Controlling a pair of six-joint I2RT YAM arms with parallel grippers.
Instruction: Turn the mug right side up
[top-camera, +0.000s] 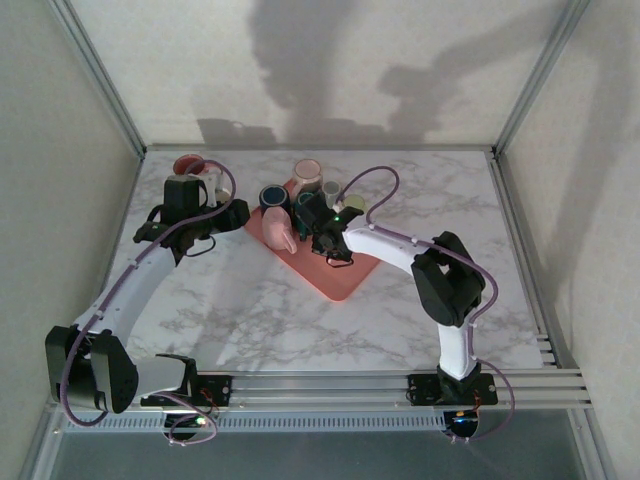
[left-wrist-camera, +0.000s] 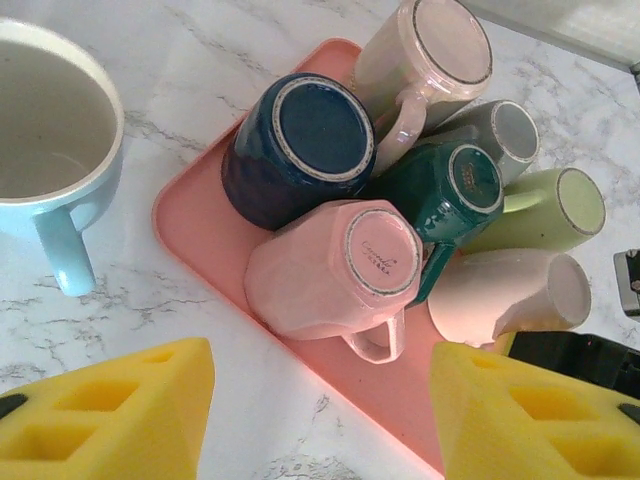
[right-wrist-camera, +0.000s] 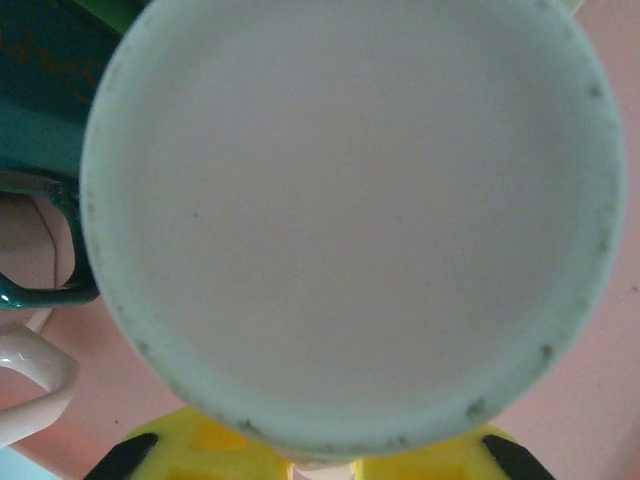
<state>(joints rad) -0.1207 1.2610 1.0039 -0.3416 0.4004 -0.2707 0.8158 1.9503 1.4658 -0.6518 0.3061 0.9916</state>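
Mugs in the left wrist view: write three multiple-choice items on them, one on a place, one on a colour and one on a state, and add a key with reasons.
1. Where does the light blue mug stand? A stacked on another mug; B on the table, beside the tray; C inside another mug.
2. What colour is the tray? A white; B black; C pink.
3. How does the navy mug stand? A upside down; B upright; C on its side.
Key: 1 B, marble shows around it, apart from the tray's edge. 2 C, bare pink shows beside the mugs. 3 A, its base ring faces the camera.
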